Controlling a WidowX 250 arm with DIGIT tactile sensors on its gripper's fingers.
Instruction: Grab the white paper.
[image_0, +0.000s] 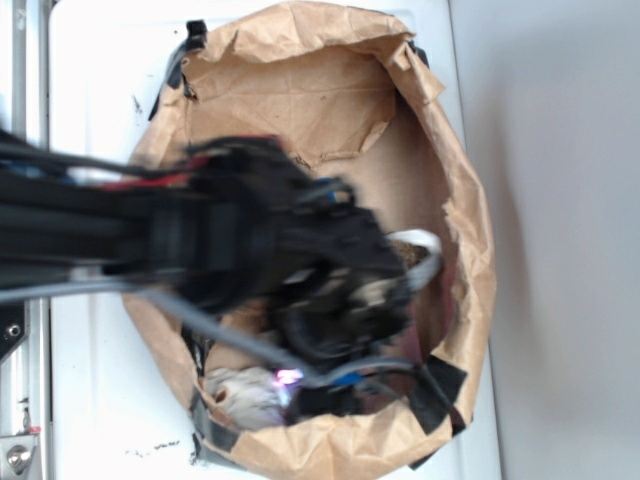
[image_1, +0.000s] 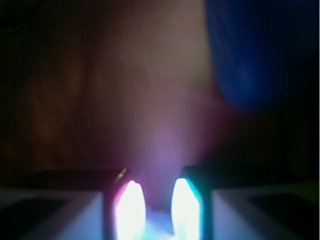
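Note:
In the exterior view the white paper (image_0: 238, 396), an off-white wrinkly wad, lies at the lower left inside the brown paper bag (image_0: 470, 240). The black arm reaches in from the left, and my gripper (image_0: 289, 378) shows as a purple glow at the wad's right edge. In the wrist view my gripper (image_1: 152, 210) has two brightly lit fingers (image_1: 131, 210) standing close together. A pale blur of light shows low between them. The blue bottle (image_1: 260, 50) fills the upper right, close by.
The bag's crumpled walls ring the working space, held by black tape (image_0: 440, 395). A brown lump with a white band (image_0: 418, 252) sits right of the arm. The bag stands on a white surface (image_0: 90, 380).

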